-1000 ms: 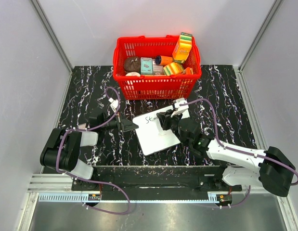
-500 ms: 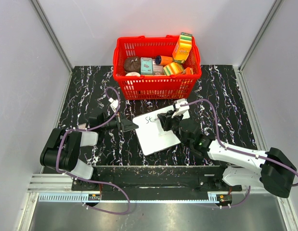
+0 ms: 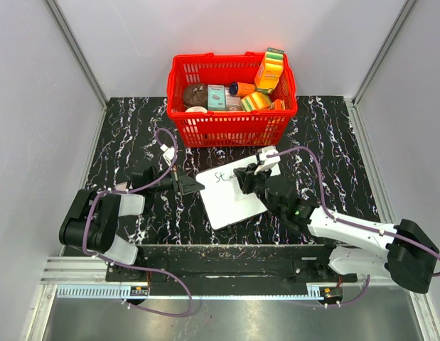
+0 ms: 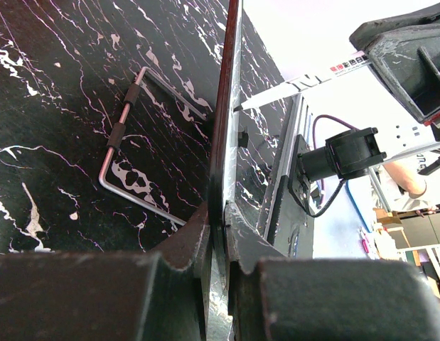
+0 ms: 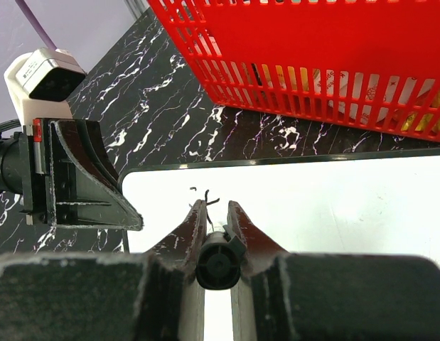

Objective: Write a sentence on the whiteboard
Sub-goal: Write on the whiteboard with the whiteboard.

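Clamping the marker (image 5: 218, 264), right gripper (image 5: 217, 210) has edged rightward over whiteboard (image 3: 230, 204); left gripper (image 4: 218, 212) still pinches its edge.

A red plastic basket (image 3: 232, 129) with slatted walls stands at the far middle of a black table (image 3: 127, 135) veined in white. Inside it, a tall yellow, orange and green box (image 3: 270, 69) stands upright in the back right corner and rises above the rim. A brown rounded item (image 3: 195, 93) lies at the left, just beside a small teal box (image 3: 216, 96). An orange cylinder with a dark end (image 3: 242, 89) lies near the middle, and a yellow-and-green striped pack (image 3: 256, 101) sits to its right. Plain grey walls (image 3: 205, 28) close in three sides. The left wrist view shows a bent metal rod (image 4: 124, 156) with dark sleeves lying on the table.
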Tool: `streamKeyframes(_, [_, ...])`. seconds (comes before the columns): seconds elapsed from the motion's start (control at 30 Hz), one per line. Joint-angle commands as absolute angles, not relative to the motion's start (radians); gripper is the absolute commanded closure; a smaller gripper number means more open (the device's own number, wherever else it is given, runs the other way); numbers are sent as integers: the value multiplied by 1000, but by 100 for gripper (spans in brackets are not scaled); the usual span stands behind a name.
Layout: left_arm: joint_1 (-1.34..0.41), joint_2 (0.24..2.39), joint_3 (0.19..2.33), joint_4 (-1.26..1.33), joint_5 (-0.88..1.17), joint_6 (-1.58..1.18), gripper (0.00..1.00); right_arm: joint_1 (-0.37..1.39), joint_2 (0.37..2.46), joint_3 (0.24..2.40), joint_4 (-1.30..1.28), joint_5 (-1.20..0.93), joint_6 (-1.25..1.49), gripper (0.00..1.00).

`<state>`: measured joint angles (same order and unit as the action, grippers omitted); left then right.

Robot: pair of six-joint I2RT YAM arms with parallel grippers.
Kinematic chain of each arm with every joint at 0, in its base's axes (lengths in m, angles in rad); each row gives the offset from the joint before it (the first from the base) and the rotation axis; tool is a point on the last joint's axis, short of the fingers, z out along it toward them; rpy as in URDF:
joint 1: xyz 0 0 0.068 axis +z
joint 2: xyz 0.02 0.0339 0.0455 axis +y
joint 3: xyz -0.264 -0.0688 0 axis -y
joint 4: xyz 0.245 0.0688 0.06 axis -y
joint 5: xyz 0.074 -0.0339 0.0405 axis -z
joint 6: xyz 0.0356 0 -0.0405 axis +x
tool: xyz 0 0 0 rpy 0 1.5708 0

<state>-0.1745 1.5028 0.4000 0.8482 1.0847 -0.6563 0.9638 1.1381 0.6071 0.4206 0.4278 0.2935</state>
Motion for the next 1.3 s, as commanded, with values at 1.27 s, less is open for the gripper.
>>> streamKeyframes(1.27, [-176,1517,425,896,1097,-591,100,946,1157,675,460,440,261,100])
